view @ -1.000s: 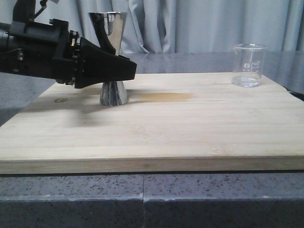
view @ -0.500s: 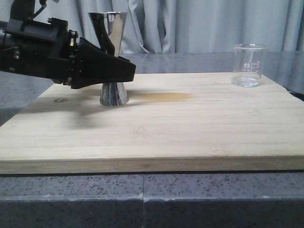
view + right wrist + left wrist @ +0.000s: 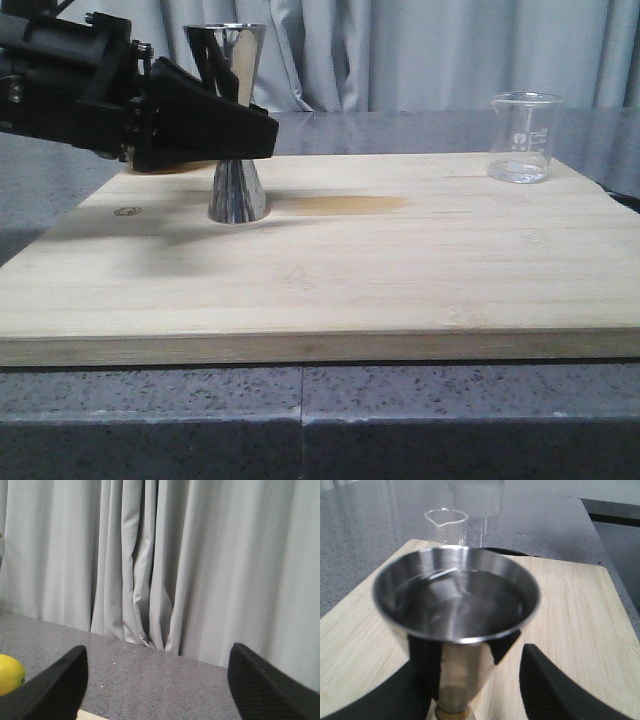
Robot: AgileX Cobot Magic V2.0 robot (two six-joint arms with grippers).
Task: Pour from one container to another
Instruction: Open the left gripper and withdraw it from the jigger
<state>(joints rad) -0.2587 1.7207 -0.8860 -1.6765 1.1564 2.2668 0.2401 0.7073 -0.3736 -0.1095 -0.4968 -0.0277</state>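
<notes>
The steel hourglass jigger (image 3: 238, 195) stands upright on the left part of the wooden board (image 3: 400, 270). My left gripper (image 3: 265, 135) is level with its waist, and its black fingers cross in front of the upper cup. In the left wrist view the jigger (image 3: 456, 600) stands between the fingers of the left gripper (image 3: 472, 670), with bare wood showing between it and one finger (image 3: 545, 685). The jaws are open. The clear glass beaker (image 3: 522, 138) stands upright at the board's far right corner, also visible as the beaker (image 3: 446, 527). My right gripper (image 3: 157, 652) is open and empty, facing the curtains.
A darker streak (image 3: 345, 205) marks the board just right of the jigger. The board lies on a grey speckled countertop (image 3: 300, 420), with grey curtains behind. A yellow lemon (image 3: 10, 674) lies on the counter in the right wrist view.
My left gripper has risen a little and drawn slightly left, from around the jigger's lower waist to higher up. The jigger and the beaker have not moved.
</notes>
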